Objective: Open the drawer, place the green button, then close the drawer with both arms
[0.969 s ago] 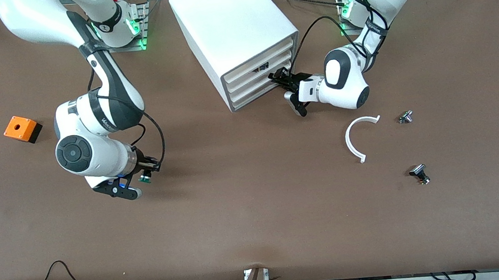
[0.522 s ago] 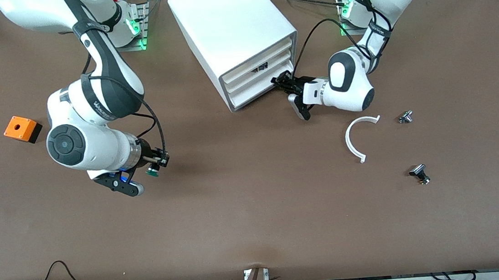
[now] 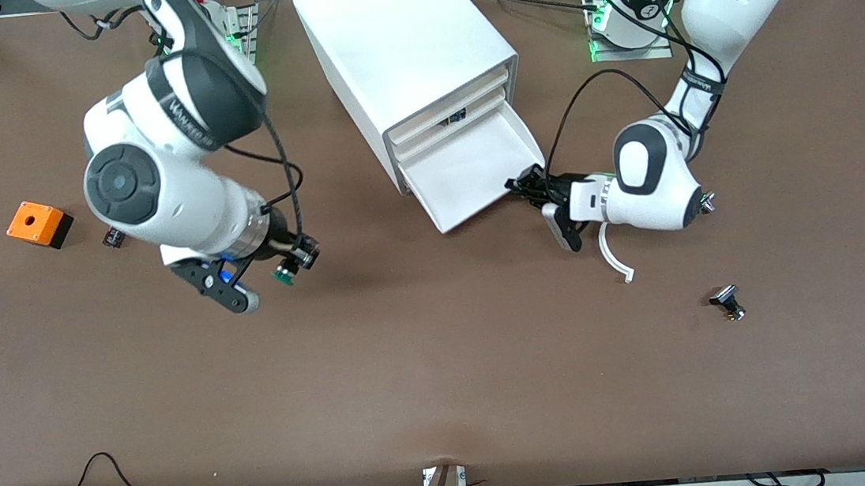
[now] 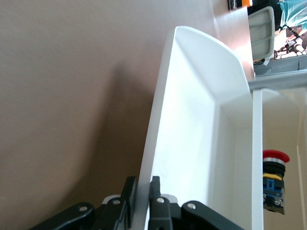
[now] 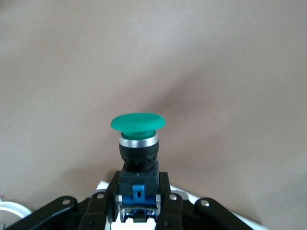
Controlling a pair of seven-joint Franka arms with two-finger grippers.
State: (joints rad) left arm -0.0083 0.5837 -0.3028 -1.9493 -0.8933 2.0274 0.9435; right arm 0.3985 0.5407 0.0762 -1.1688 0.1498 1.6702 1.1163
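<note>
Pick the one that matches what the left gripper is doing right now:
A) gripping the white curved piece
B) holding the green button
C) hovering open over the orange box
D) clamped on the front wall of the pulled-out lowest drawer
D: the left gripper has its fingers pinched on the front wall of the lowest drawer, which stands pulled out of the cabinet.

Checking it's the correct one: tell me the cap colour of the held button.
Green; the button shows best in the right wrist view.
</note>
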